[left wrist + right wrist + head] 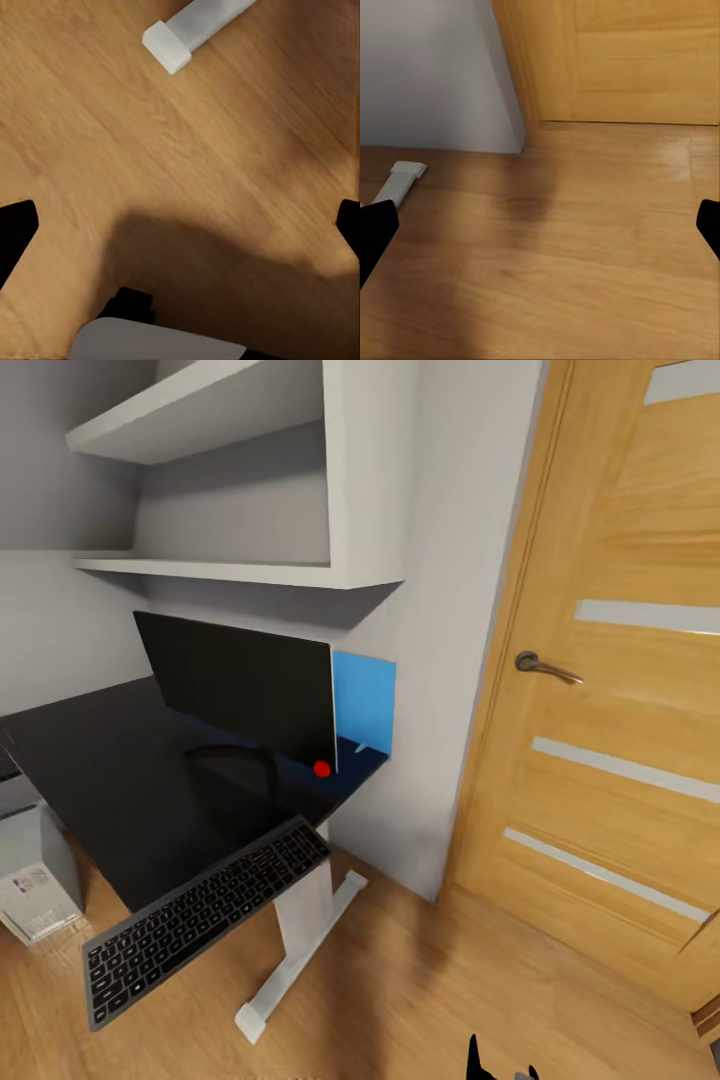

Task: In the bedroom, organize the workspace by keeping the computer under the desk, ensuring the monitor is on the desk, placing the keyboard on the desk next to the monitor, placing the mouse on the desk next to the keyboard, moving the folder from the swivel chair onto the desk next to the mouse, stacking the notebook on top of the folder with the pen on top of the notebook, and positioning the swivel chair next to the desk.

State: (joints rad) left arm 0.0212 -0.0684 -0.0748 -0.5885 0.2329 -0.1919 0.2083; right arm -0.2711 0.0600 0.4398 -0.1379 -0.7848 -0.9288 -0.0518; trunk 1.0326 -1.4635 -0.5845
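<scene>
The black-topped desk (pixel 110 780) fills the left of the head view. On it stands the monitor (pixel 245 685), screen dark. The dark grey keyboard (pixel 205 920) lies slanted at the desk's front edge and overhangs it. Behind the monitor, the blue folder (pixel 365 700) stands upright against the wall, and a thin white stick, apparently the pen (pixel 362 746), lies at its foot. The light grey computer (pixel 35 880) sits on the floor at the far left by the desk. My left gripper (pixel 180 232) and right gripper (pixel 540 232) both hang open over bare floor.
A wooden door (pixel 610 710) with a lever handle (pixel 545 665) is at the right, past a white wall corner (pixel 502 82). White shelves (pixel 230 480) hang above the desk. The desk's white leg and foot (pixel 295 950) reach out over the wood floor (pixel 420 990).
</scene>
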